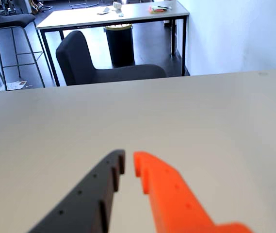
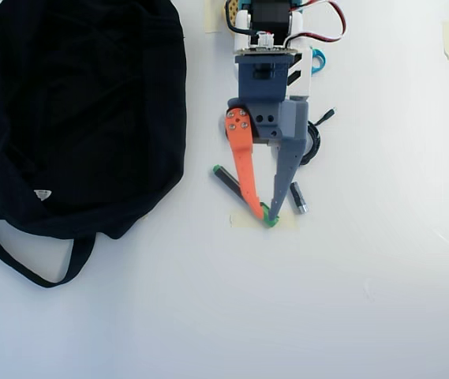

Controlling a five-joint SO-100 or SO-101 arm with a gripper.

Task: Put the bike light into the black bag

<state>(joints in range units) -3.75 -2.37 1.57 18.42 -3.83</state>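
- Nothing is in the black bag [image 2: 74, 110] yet, lying at nine o'clock from the arm.
- The gripper [image 2: 267, 215] is nearly closed, tips almost together, holding nothing.
- I can't pick out the bike light; finding, lifting and bagging remain.

Desk layout from above: bag at left, arm and small items at centre.

In the overhead view the black bag [image 2: 78, 110] fills the upper left of the desk [image 2: 366, 300], its strap [image 2: 27, 264] trailing below it. To its right the arm reaches down from the top edge, its hand [image 2: 265, 215] over a piece of tape [image 2: 286, 223]. A pen-like stick [image 2: 227, 180] lies just left of the fingers, a small cylinder [image 2: 298, 197] just right, and a coiled cable [image 2: 314, 140] beside the arm's right flank.
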